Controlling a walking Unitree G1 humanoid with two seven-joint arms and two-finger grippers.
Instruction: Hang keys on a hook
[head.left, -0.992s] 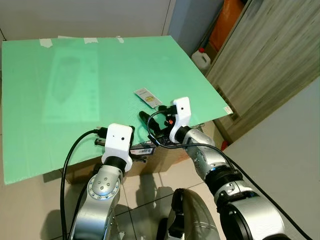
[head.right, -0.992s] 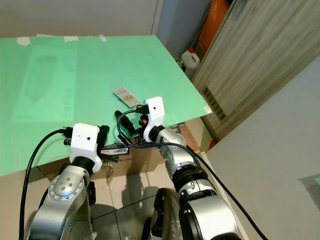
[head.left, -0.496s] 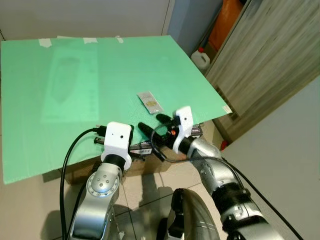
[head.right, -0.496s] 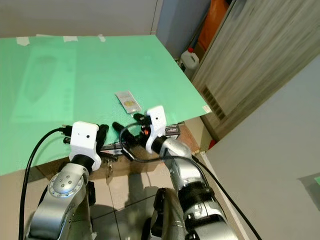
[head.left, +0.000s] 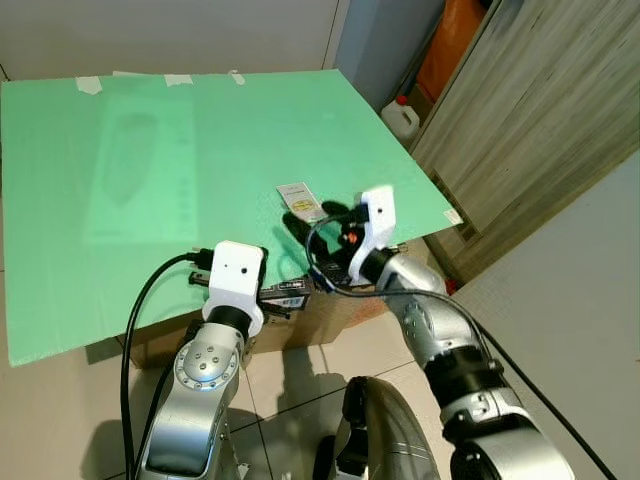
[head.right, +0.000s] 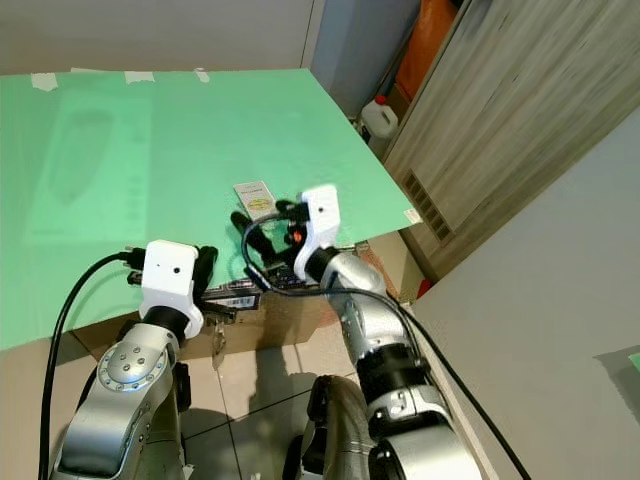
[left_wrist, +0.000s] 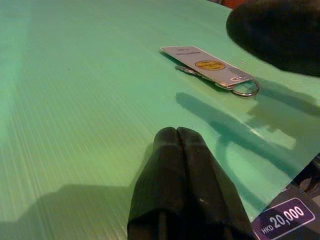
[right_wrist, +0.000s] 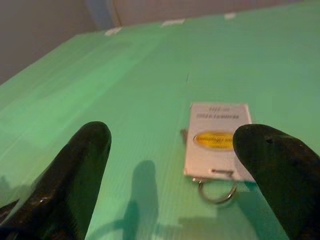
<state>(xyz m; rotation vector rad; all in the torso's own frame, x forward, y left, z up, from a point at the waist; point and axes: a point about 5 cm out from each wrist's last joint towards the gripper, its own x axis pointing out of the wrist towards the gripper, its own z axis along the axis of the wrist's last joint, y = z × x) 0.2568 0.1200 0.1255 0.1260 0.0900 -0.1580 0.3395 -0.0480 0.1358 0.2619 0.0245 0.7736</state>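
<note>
The keys are a white tag with a yellow oval (head.left: 300, 199) on a metal ring (right_wrist: 217, 190), lying flat on the green board (head.left: 150, 150) near its front right corner. My right gripper (head.left: 318, 220) hovers low just in front of the tag, open, with one finger on each side of it and nothing held. In the right wrist view the tag (right_wrist: 217, 140) lies between the two spread black fingers (right_wrist: 85, 165). My left gripper (left_wrist: 177, 135) rests shut and empty over the board's front edge, to the left of the tag.
The board lies on a cardboard box (head.left: 330, 310) above a tiled floor. A wooden cabinet (head.left: 540, 120) stands to the right, with a white jug (head.left: 402, 118) and an orange object (head.left: 455, 40) behind the board's far right corner. Tape strips mark the far edge.
My right gripper rose a little, staying close to the tag. The tag now lies turned a little. The left arm has stayed put.
</note>
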